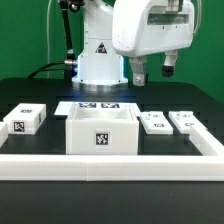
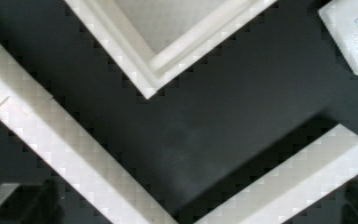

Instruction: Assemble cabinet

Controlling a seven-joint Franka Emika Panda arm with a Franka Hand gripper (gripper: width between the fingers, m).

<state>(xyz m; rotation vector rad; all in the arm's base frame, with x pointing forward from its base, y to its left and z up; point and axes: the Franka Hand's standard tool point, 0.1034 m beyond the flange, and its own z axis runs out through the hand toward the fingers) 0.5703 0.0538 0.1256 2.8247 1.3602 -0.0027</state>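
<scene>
- On the black table (image 1: 40,95), a low white rail (image 1: 110,160) runs along the near edge and up both sides.
- Behind it, at the far side, stands the white robot base (image 1: 98,60) with a triangle sticker.
- Centre of the table: the cabinet body (image 1: 100,140), an open-topped white box, sits upright with one square tag on its near face.
- Just behind the box lies the marker board (image 1: 98,104), flat.
- Above the table, toward the exterior view's right, the gripper (image 1: 154,73) hangs with its fingers spread apart and nothing between them, well clear of every part.
- One small tagged panel (image 1: 22,121) lies to the exterior view's left of the box; two more panels (image 1: 155,122) (image 1: 186,121) lie side by side to its right.
- Wrist view: white bars (image 2: 60,130) cross a black surface; which parts they are I cannot tell.
</scene>
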